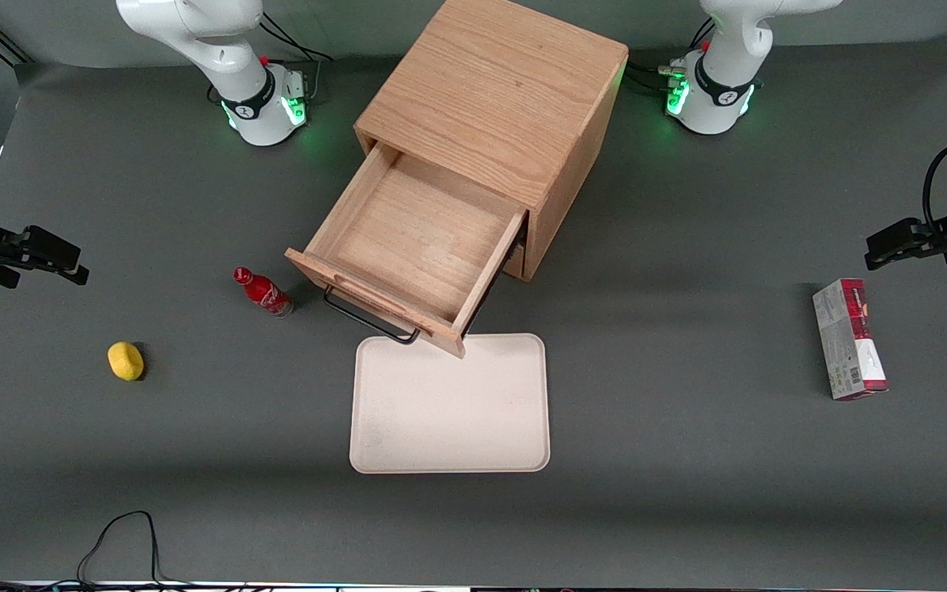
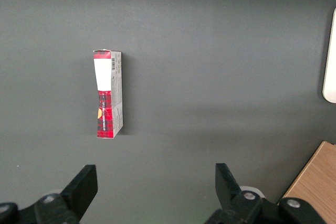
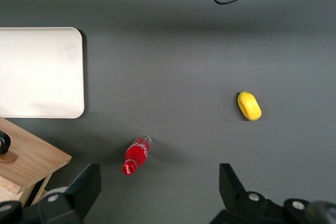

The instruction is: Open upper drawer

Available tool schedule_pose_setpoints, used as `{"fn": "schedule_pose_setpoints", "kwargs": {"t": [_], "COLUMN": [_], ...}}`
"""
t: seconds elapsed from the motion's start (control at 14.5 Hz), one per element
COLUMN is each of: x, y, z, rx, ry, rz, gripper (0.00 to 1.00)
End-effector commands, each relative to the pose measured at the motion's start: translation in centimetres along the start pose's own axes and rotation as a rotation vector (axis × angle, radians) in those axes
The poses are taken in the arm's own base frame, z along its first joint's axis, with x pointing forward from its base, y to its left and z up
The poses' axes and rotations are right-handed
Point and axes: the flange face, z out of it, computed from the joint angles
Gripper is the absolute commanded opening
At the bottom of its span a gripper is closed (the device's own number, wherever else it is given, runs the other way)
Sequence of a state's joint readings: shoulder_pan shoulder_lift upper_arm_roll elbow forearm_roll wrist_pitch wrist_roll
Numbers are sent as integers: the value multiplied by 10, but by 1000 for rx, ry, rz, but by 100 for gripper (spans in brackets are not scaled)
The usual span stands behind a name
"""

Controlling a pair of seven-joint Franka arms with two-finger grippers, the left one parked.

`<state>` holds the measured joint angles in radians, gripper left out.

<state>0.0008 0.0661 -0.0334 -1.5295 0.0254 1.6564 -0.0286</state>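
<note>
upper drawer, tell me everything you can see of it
The upper drawer is light oak with visible grain and stands pulled far out of the wooden cabinet. Its shallow tray is empty. A thin black wire handle hangs from its front panel, whose corner overhangs the cream tray. Nothing grips it: the gripper, fingers open, hangs far off toward the working arm's end of the table.

a dark grey matte table (image 1: 687, 460) fills the scene under soft, even overhead light.
</note>
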Motion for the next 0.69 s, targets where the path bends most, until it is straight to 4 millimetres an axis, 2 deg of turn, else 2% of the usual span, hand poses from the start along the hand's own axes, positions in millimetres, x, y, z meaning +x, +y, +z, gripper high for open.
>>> {"fn": "schedule_pose_setpoints", "kwargs": {"t": [0.0, 0.62], "x": [-4, -4], "y": [-2, 2], "z": [-1, 0], "rx": [-14, -15], "ry": [-12, -17], "rz": [16, 26], "gripper": [100, 100]}}
